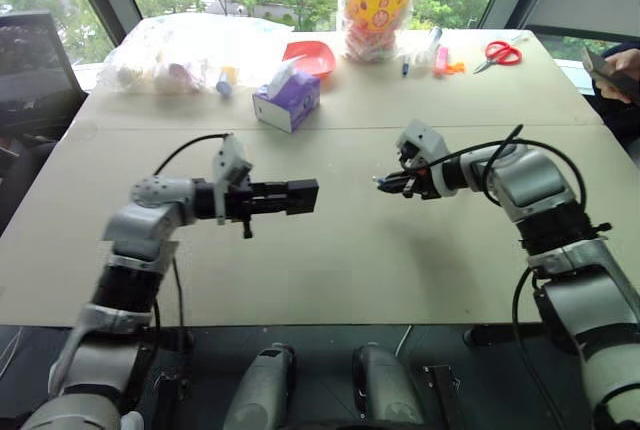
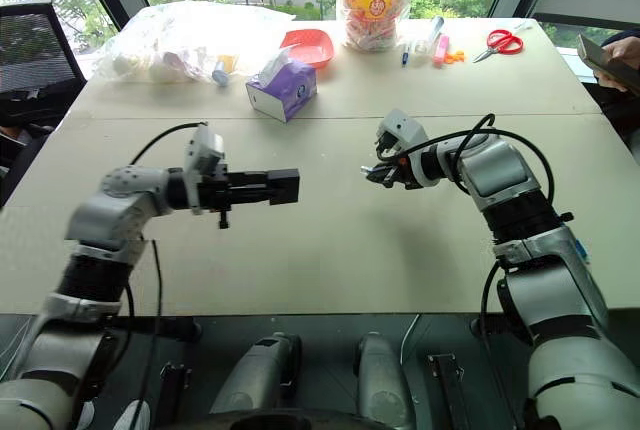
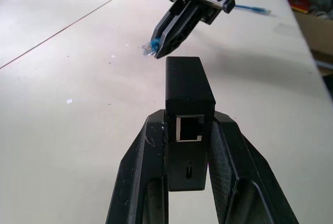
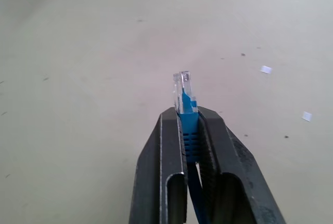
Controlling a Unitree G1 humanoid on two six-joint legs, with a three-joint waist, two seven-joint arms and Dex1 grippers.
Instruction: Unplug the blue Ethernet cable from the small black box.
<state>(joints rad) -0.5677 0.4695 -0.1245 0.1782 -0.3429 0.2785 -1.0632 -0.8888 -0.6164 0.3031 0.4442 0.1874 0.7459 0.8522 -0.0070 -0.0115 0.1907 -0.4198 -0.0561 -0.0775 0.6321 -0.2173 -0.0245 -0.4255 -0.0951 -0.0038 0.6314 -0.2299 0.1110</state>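
The unplugging looks done: the left gripper [image 3: 188, 146] is clamped on the small black box [image 3: 187, 104], port empty, while the right gripper [image 4: 191, 122], well apart, pinches the blue Ethernet cable [image 4: 185, 99] behind its freed plug.

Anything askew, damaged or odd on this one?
Nothing stands out. The blue Ethernet cable is out of the small black box, its clear plug intact in the right gripper; the left gripper holds the box, port empty.
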